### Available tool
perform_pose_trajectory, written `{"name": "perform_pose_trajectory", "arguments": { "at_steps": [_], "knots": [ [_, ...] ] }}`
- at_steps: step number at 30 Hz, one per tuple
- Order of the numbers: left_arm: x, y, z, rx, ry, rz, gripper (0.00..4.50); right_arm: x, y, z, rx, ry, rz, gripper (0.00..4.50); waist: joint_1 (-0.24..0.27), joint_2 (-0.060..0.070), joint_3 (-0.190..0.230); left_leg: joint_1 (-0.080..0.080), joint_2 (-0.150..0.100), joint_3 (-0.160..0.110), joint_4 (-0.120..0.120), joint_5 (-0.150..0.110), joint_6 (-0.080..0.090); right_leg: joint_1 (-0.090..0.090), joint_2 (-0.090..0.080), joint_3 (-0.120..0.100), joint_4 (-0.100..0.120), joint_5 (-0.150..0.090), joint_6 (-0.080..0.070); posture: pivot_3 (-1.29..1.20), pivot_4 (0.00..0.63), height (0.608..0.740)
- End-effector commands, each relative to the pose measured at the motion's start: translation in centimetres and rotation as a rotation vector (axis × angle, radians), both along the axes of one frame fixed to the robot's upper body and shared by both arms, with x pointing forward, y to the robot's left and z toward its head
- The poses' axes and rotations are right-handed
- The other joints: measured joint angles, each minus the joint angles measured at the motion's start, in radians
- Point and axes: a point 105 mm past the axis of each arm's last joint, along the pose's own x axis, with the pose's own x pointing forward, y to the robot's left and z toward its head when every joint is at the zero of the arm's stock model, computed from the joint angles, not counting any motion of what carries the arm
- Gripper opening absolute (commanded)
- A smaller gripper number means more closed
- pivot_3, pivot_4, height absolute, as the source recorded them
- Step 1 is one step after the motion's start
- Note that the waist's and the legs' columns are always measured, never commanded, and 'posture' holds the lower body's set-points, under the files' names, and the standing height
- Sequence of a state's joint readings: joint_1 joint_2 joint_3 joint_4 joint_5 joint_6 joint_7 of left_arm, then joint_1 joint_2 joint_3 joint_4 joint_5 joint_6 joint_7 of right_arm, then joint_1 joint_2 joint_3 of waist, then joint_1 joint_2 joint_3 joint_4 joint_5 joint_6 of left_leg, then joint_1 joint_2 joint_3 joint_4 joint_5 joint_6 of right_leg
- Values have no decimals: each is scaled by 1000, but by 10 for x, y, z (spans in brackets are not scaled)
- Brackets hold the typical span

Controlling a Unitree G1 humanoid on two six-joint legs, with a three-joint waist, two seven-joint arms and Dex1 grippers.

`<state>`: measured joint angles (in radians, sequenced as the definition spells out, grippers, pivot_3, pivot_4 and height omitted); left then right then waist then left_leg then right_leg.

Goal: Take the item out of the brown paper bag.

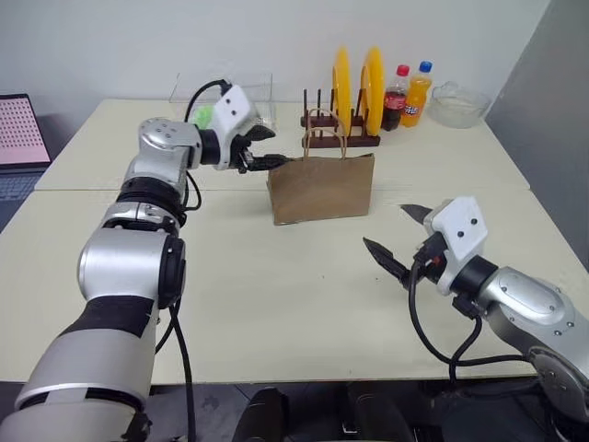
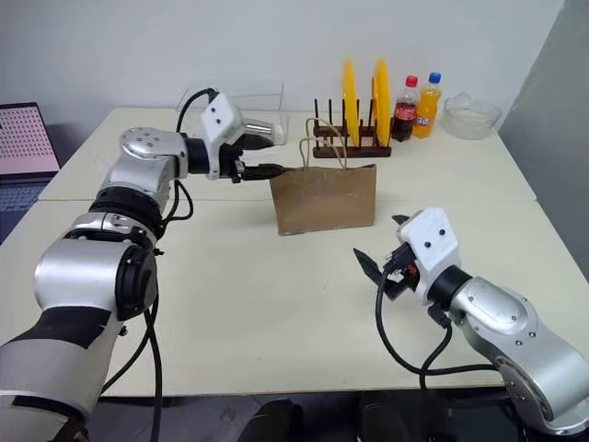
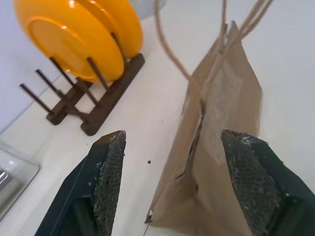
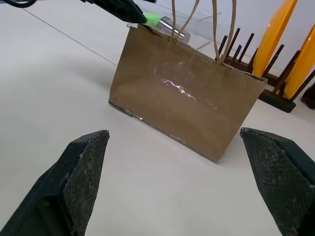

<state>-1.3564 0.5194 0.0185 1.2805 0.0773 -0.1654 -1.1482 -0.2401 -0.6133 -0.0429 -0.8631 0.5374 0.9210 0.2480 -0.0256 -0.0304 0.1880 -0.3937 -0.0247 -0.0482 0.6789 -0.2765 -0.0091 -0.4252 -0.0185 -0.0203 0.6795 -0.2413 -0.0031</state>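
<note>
The brown paper bag (image 1: 322, 187) stands upright in the middle of the table, its two loop handles up. My left gripper (image 1: 271, 162) is at the bag's upper left corner, open. In the left wrist view the bag's (image 3: 221, 98) narrow end edge lies between its fingers (image 3: 106, 182), and I cannot tell if they touch it. My right gripper (image 1: 386, 228) hovers open over the table in front of the bag and to its right, pointing at the bag's (image 4: 187, 98) broad face with nothing between its fingers. The item is partly hidden.
Behind the bag is a wooden rack (image 1: 342, 138) with two yellow plates (image 1: 354, 87). A cola bottle (image 1: 394, 97), an orange soda bottle (image 1: 417, 92) and a glass bowl (image 1: 458, 103) stand at the back right. A clear box (image 1: 235, 97) is at the back left, a laptop (image 1: 18, 138) far left.
</note>
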Motion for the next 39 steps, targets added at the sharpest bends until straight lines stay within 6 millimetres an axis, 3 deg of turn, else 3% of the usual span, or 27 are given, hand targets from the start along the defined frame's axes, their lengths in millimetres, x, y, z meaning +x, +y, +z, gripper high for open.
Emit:
{"name": "perform_pose_trajectory", "arguments": {
  "at_steps": [1,4,7,10,14,17,21,29,34,39],
  "knots": [
    [-11,14,28,-78,-89,-27,3231,4,7,14,22,-75,80,4500,-1,0,0,0,0,0,0,0,0,0,0,0,0,0,0,0,150,740],
    [-31,20,32,-120,-173,-30,3231,21,0,18,-11,-101,65,4500,-6,1,0,1,0,1,0,0,0,0,0,1,0,1,-3,0,150,740],
    [-79,21,15,-182,-207,23,3231,43,-7,28,-31,-111,68,4500,-16,1,-1,3,0,2,-1,0,0,0,0,6,1,3,-5,0,150,740],
    [-115,17,2,-237,-176,94,3263,57,-13,33,-60,-117,74,3929,-9,1,-1,5,0,1,-2,0,-1,1,0,8,0,3,-6,0,150,740],
    [-148,10,-9,-342,-125,186,3263,83,-14,42,-104,-134,98,2494,9,1,0,5,1,0,-1,0,-1,2,0,4,0,3,-5,0,150,740],
    [-164,3,-18,-371,-90,213,3263,102,-12,49,-152,-161,117,1401,11,1,0,14,0,2,-1,0,0,10,0,7,-2,3,-5,0,150,740],
    [-187,-12,-35,-358,-32,176,3263,136,0,61,-257,-216,136,28,2,1,0,16,0,4,-2,0,0,11,0,7,-1,2,-3,0,150,740],
    [-197,-30,-46,-348,-6,135,3263,199,11,61,-531,-240,38,28,-3,1,0,17,0,6,-3,0,-1,11,0,9,-1,3,-7,0,150,740],
    [-200,-32,-48,-345,0,124,3263,209,21,41,-683,-200,6,28,-3,2,0,15,1,6,-3,0,-1,9,0,9,-1,3,-7,0,150,740],
    [-204,-31,-55,-310,9,114,3263,202,33,24,-790,-155,129,28,-2,2,0,12,0,6,-3,0,-1,6,0,9,-1,3,-7,0,150,740]
  ]
}}
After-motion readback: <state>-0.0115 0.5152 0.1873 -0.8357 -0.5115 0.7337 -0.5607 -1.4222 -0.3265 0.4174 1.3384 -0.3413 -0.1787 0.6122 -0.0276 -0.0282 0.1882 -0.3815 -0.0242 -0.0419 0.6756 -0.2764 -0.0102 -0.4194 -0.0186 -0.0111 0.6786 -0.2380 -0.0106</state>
